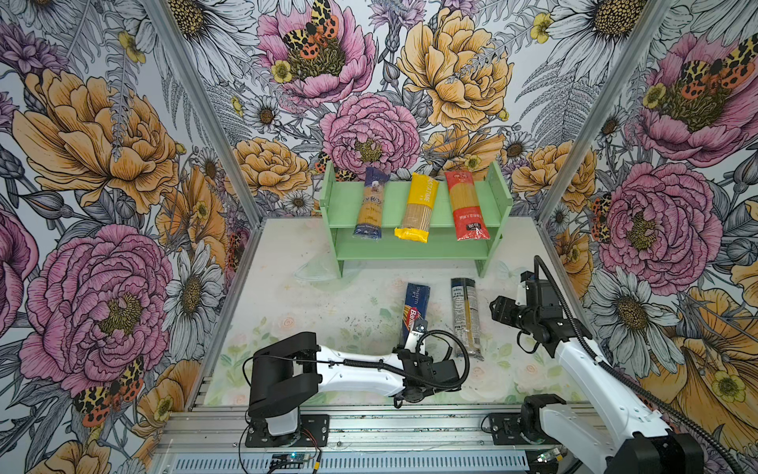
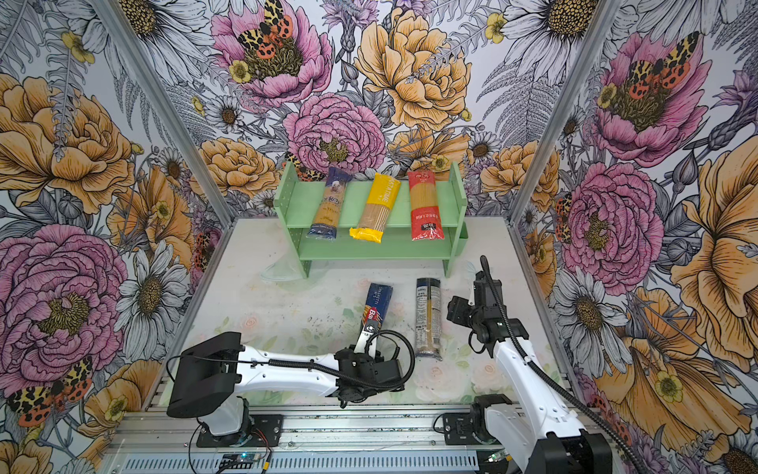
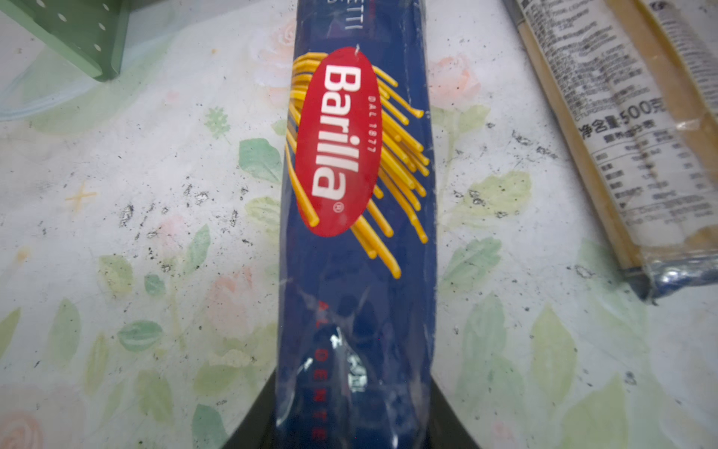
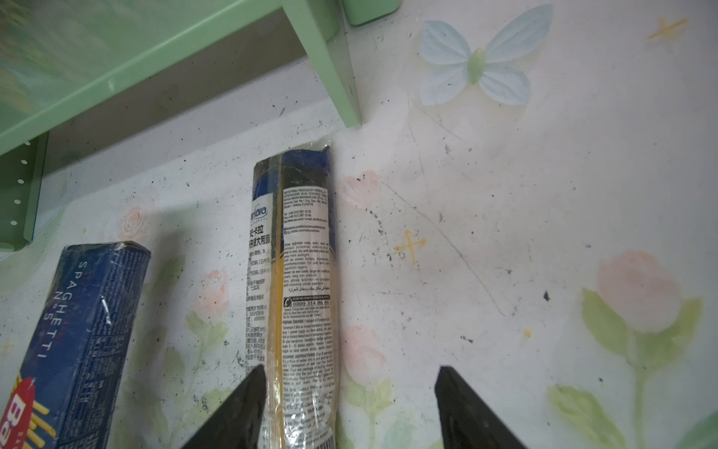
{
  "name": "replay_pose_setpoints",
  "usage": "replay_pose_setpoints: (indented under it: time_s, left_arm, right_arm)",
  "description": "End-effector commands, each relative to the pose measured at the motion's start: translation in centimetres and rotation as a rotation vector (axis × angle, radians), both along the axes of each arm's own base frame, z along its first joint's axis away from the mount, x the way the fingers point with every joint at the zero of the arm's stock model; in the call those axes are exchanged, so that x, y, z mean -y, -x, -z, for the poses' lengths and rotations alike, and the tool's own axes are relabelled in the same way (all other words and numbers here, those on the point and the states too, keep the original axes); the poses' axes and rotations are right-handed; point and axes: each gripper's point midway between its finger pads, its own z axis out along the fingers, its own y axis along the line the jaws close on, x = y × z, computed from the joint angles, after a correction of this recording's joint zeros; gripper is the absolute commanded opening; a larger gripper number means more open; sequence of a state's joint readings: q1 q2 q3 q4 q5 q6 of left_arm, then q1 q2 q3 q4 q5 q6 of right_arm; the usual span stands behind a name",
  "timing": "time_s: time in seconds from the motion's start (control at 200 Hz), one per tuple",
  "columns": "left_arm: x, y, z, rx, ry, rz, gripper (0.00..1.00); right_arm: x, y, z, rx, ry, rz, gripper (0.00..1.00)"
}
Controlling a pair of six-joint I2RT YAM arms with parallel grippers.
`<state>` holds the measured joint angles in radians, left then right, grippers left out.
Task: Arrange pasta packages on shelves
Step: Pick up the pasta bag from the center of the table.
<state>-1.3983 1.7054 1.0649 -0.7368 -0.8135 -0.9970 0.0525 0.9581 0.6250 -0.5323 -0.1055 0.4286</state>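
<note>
Pale green shelves (image 1: 414, 248) (image 2: 369, 246) stand at the back of the table. Three pasta packages lie across the upper tier, overhanging its front: blue-ended clear (image 1: 371, 203), yellow (image 1: 418, 205), red (image 1: 465, 205). The dark blue Barilla packet (image 1: 416, 299) (image 3: 357, 272) (image 4: 77, 342) lies in front of the shelves. My left gripper (image 1: 414, 330) (image 3: 353, 427) is shut on its near end, a jaw against each side. Beside it lies the clear packet with a white label (image 1: 465, 318) (image 4: 299, 291) (image 3: 621, 136). My right gripper (image 1: 498, 310) (image 4: 349, 373) hovers open to the right of it, holding nothing.
Floral walls with aluminium posts close in the table on three sides. A metal rail (image 1: 369, 431) carrying both arm bases runs along the front edge. The right shelf leg (image 4: 338, 77) stands just beyond the clear packet's far end.
</note>
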Motion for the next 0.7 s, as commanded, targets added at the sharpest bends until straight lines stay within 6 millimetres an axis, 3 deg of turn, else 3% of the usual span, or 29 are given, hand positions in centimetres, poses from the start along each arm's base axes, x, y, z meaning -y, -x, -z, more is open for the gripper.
replay_pose_setpoints:
  time_s: [0.0, 0.185, 0.48, 0.696]
  left_arm:
    - [-0.5, -2.3, -6.5, 0.248, 0.124, -0.072, 0.20]
    - [-1.0, -1.7, -8.3, 0.296, 0.157, -0.062, 0.21]
    - [-0.3, -0.1, -8.7, 0.296, 0.194, -0.021, 0.21]
    - [-0.7, -0.3, -10.8, 0.313, 0.218, -0.014, 0.20]
  right_arm:
    - [0.3, -0.3, 0.1, 0.009, 0.005, 0.019, 0.71]
    - [0.4, -0.3, 0.2, 0.005, 0.007, 0.023, 0.71]
    - [0.4, -0.3, 0.2, 0.005, 0.009, 0.022, 0.71]
    - [0.4, -0.3, 0.3, 0.003, 0.008, 0.024, 0.71]
